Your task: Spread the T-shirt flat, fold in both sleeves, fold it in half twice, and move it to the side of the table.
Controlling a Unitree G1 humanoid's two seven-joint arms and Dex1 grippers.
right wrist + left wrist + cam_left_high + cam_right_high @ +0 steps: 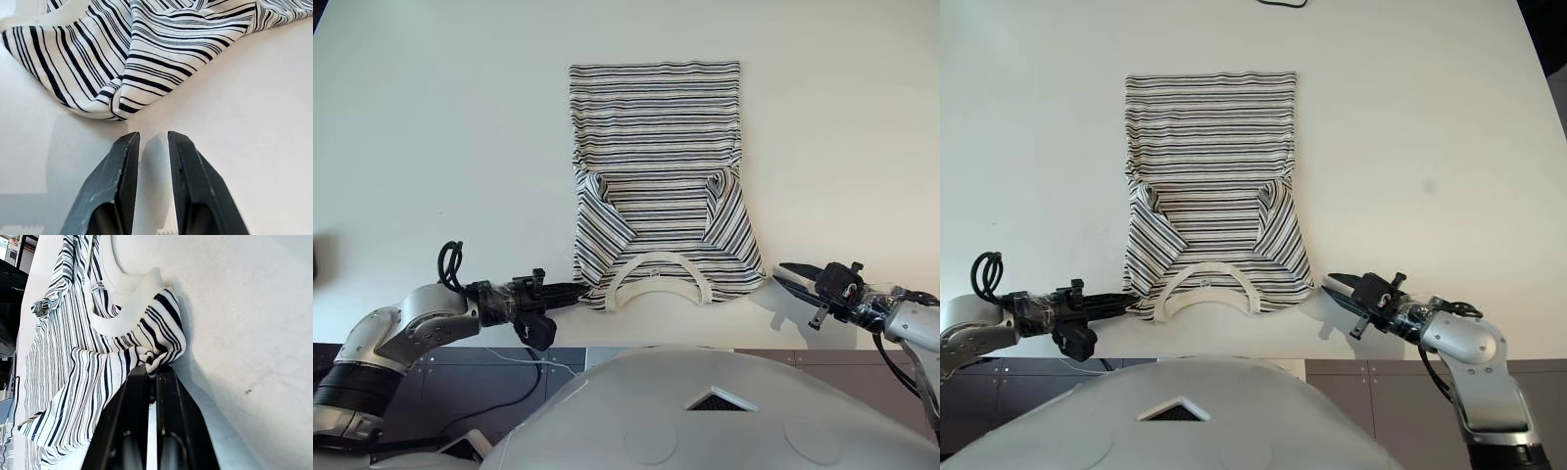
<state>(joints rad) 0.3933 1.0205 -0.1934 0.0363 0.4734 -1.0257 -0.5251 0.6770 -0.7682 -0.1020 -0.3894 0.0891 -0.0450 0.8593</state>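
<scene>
The striped T-shirt of black, grey and white knitted cloth point(656, 147) lies in the middle of the plain white table point(431, 117). Its straight hem is on the far side from me, and its white ribbed collar point(658, 257) is close to the near edge of the table. The body of the shirt is flat and forms a long shape. Both short sleeves are folded inward on top of it, the one on my left point(607, 220) and the one on my right point(724, 211), each lying as a slanted flap above the collar. My left gripper point(579, 291) is low over the near edge of the table, at the shoulder corner of the shirt on my left side. In the left wrist view its two black fingers point(132, 406) are pressed together with a small bunch of the striped cloth pinched between the tips, so this hand grips the T-shirt. My right gripper point(781, 277) is at the other side, just beside the shoulder corner on my right, low over the table. In the right wrist view its fingers point(124, 161) stand apart with a narrow gap, and the rounded fold of cloth lies in front of the tips without touching them. This hand holds nothing.
</scene>
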